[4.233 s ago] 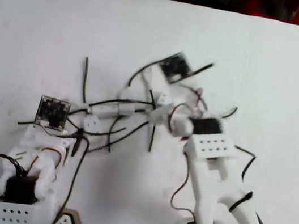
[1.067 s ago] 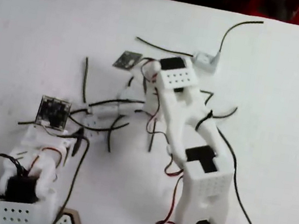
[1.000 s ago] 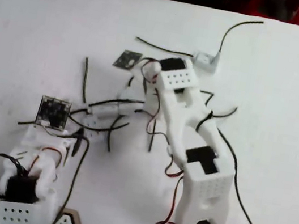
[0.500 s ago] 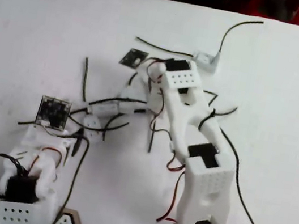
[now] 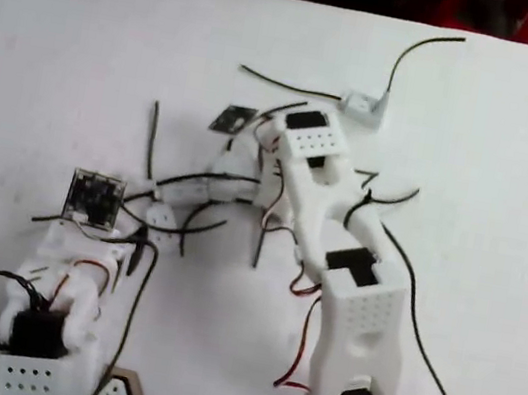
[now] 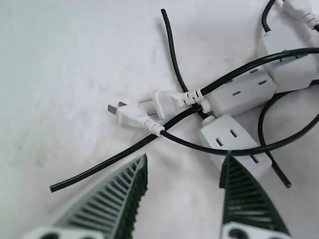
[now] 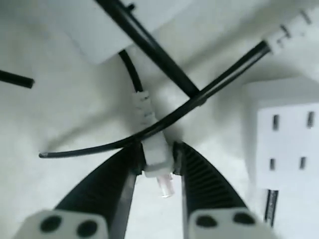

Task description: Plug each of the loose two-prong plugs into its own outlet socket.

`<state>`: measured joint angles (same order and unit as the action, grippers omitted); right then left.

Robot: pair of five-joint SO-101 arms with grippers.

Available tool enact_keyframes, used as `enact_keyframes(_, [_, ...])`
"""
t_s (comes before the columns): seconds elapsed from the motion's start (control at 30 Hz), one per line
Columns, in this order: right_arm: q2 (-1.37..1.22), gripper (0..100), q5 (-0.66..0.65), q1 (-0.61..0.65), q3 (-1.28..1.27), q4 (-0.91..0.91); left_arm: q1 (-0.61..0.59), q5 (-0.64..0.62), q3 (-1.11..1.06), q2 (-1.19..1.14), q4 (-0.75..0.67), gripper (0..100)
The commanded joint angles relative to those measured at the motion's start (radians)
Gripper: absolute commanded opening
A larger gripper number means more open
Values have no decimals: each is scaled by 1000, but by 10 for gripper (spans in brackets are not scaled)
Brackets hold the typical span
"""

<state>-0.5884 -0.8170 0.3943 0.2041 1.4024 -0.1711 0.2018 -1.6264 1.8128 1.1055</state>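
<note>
— Right end effector (image 7: 157, 148): what has it got?
— It is closed tight on a white two-prong plug (image 7: 156, 160). Both fingers (image 7: 117, 181) press the body from either side. The prongs point back toward the wrist, and a black cord (image 7: 199, 95) crosses the plug's neck.
— Any socket close by?
— Yes, a white outlet socket (image 7: 289, 139) lies just beside it, slots up, not touching it.
— And the left end effector (image 6: 185, 164)?
— Spread wide with nothing between its fingers, hanging over the table (image 6: 60, 59). Just past its tips two plugs lie side by side on the table. The first loose plug (image 6: 130, 117) and the second loose plug (image 6: 167, 98) have their prongs pointing the same way, away from the sockets.
— Where are those sockets?
— The near socket (image 6: 230, 139) sits by one fingertip. The far socket (image 6: 237, 92) lies just beyond it, beside the second loose plug's cord end.
— And from above?
— The left arm (image 5: 46, 318) is folded low at the table's near edge. The right arm (image 5: 358, 304) lies stretched out into the tangle of cords and sockets (image 5: 207, 188) in the middle. A small white block (image 5: 361, 104) with its own cord lies well apart on the far side. Whether it is a plug or a socket, I cannot tell.
</note>
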Motion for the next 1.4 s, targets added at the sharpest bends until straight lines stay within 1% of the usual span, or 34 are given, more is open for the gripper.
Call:
enact_keyframes(0.0, [71, 18, -11, 35, 9, 67, -2, 8, 6, 4, -23, 242])
enact_keyframes(0.2, [102, 18, -3, 1, 8, 193, -2, 8, 6, 4, -23, 242])
enact_keyframes(0.43, [191, 17, -2, -110, 3, 315, -2, 8, 6, 4, -23, 242])
enact_keyframes(0.53, [294, 17, -5, -143, -74, 315, -2, 8, 6, 4, -23, 242])
enact_keyframes(0.73, [584, 17, -9, -148, -285, 308, -2, 8, 6, 4, -23, 242])
enact_keyframes(0.9, [826, 17, 3, -156, -371, 303, -2, 8, 6, 4, -23, 242])
enact_keyframes(1.03, [993, 17, 114, -206, -385, 303, -2, 8, 5, 4, -23, 242])
enact_keyframes(1.13, [1076, 17, 138, -259, -385, 298, -2, 8, 5, 4, -23, 242])
enact_keyframes(1.3, [1104, 17, 247, -369, -387, 203, -2, 8, 5, 4, -23, 242])
enact_keyframes(1.37, [1086, 17, 304, -392, -404, 156, -2, 8, 5, 4, -23, 242])
